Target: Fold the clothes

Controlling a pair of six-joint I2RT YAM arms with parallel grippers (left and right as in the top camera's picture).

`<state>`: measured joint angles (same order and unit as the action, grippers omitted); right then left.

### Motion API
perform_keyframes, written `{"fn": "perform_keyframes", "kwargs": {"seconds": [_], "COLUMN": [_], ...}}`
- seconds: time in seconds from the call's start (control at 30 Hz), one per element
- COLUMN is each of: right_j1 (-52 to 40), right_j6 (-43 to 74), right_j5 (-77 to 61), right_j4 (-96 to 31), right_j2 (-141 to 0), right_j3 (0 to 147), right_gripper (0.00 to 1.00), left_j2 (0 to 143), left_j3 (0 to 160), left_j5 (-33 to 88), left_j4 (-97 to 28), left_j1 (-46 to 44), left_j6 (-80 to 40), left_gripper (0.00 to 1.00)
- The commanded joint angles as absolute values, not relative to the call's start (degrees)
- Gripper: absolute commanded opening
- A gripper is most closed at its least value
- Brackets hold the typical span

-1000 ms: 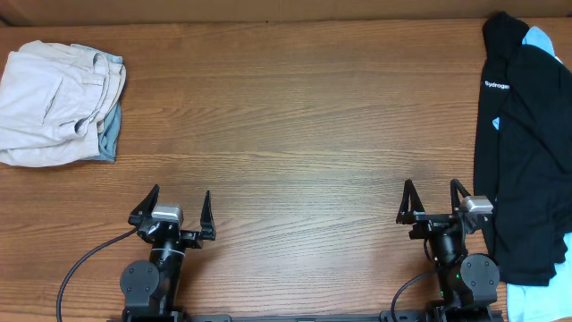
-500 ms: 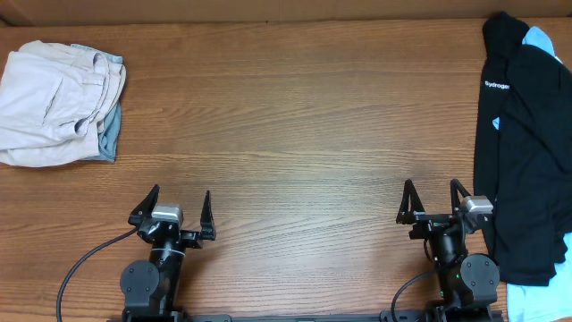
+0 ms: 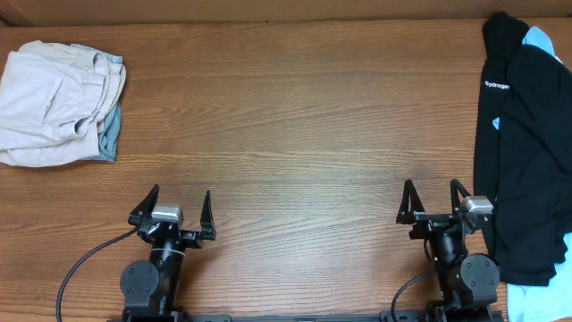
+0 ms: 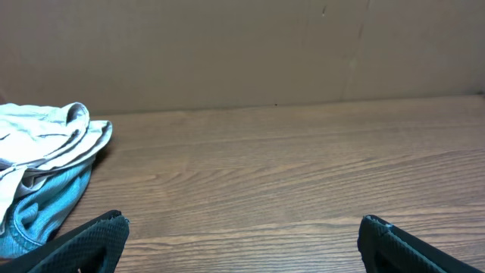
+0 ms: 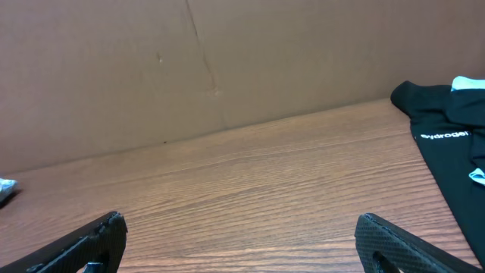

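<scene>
A pile of clothes lies at the table's right edge. A black garment with white chest lettering (image 3: 498, 72) is at its top and also shows in the right wrist view (image 5: 443, 121). A plain black layer (image 3: 536, 179) with no print lies over it; no neck label shows, so I cannot tell for sure that it is the plain T-shirt. A light-blue T-shirt (image 3: 539, 40) peeks out beneath. My left gripper (image 3: 174, 207) is open and empty near the front left, far from the pile. My right gripper (image 3: 432, 199) is open and empty, just left of the pile's lower part.
A folded beige garment (image 3: 54, 98) lies on a blue-grey one (image 3: 109, 134) at the back left, also seen in the left wrist view (image 4: 45, 140). A brown cardboard wall (image 5: 227, 53) lines the table's far edge. The wooden table (image 3: 295, 134) spans between the piles.
</scene>
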<state>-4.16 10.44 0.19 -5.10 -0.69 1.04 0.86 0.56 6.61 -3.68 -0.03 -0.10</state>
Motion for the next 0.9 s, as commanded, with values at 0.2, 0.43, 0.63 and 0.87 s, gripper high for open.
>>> {"fn": "perform_keyframes", "kwargs": {"seconds": [0.2, 0.43, 0.63, 0.87], "right_j1": [-4.43, -4.43, -4.43, -4.43], "right_j6": [9.96, 8.08, 6.98, 6.61], "right_j5": [0.38, 0.38, 0.6, 1.41], "right_j4": [-1.37, -2.26, -3.55, -9.56], "right_j2": [-0.16, -0.16, -1.23, -13.69], "right_j3": [0.69, 4.84, 12.71, 31.77], "right_gripper": [1.0, 1.0, 1.0, 1.0], "left_j2": [0.3, 0.36, 5.5, 26.33], "left_j3": [1.63, 6.5, 16.23, 37.69], "left_j5": [5.98, 6.87, 6.44, 7.62], "left_j4": [-2.72, -5.15, -11.55, -22.02], "left_j1": [-0.38, -0.38, -0.34, -0.34], "left_j6": [-0.34, 0.3, 1.54, 4.75], "left_gripper": [1.0, 1.0, 1.0, 1.0]}}
